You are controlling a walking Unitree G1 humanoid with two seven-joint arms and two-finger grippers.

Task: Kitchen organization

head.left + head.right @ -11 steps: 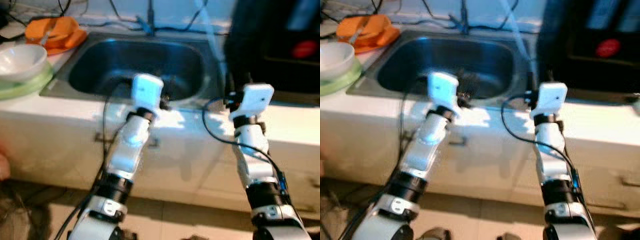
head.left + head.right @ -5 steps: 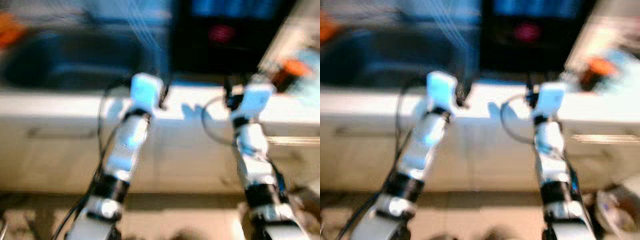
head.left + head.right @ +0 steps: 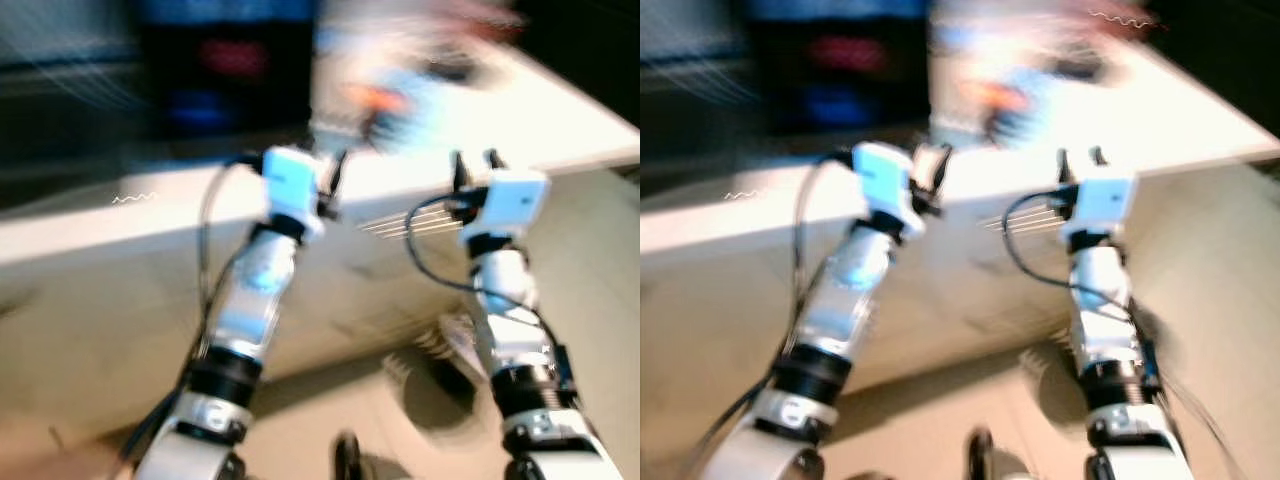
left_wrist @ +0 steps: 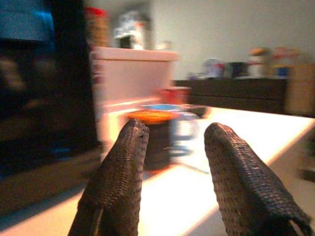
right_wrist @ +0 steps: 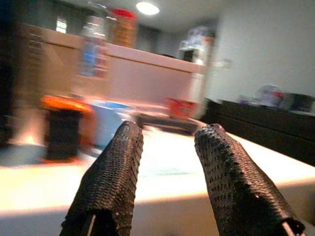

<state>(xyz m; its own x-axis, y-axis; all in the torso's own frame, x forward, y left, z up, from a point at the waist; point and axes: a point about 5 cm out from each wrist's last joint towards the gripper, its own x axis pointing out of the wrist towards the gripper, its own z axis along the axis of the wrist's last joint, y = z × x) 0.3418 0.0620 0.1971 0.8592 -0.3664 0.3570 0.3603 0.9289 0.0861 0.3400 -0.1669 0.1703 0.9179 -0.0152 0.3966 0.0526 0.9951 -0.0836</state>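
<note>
A pale bench [image 3: 90, 235] runs across the blurred room, tan floor [image 3: 330, 410] below. Behind stand a grey wall [image 4: 231, 29], a dark sideboard [image 4: 236, 93], and a lit ceiling lamp [image 5: 147, 8].

View swung rightward, heavily blurred: sink, bowl and orange item gone from frame; white counter [image 3: 560, 120] corner now ahead, tilted, bearing an orange-lidded dark jar [image 4: 152, 140] and blue container [image 5: 110, 123]. Floor now visible below the counter.

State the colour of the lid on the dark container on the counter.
Orange; the lid shows best in the right wrist view.
</note>
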